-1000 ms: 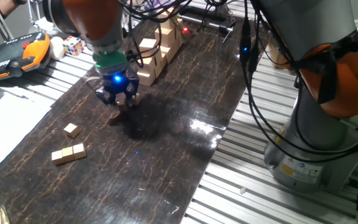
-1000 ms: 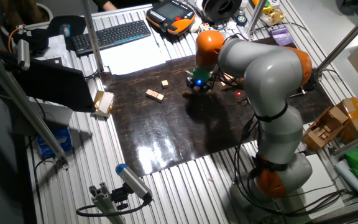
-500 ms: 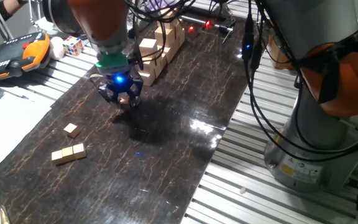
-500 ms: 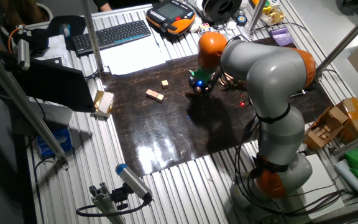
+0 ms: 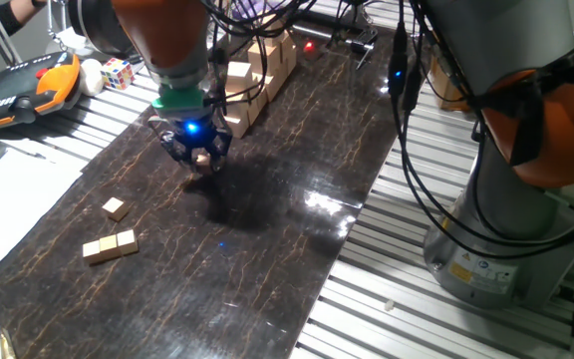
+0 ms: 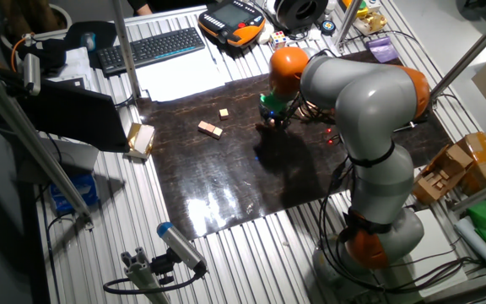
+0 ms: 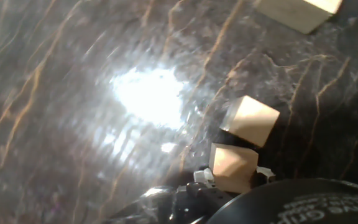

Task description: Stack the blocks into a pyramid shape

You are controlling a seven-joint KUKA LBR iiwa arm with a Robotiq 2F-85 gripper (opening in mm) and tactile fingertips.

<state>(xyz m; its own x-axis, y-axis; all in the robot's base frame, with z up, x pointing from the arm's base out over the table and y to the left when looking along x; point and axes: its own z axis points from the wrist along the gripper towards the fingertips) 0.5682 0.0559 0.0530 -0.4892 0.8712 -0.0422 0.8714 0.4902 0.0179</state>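
Hand view: block (image 7: 234,167) held in hand (image 7: 229,177) (tan).

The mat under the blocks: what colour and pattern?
Dark brown-black mat with thin tan marble-like veins; clearest in the hand view.

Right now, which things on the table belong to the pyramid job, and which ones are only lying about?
For the job: gripper, held cube, cube beneath it, single cube, row of three cubes.

Lying about: larger pale blocks, puzzle cube, orange pendant, keyboard.
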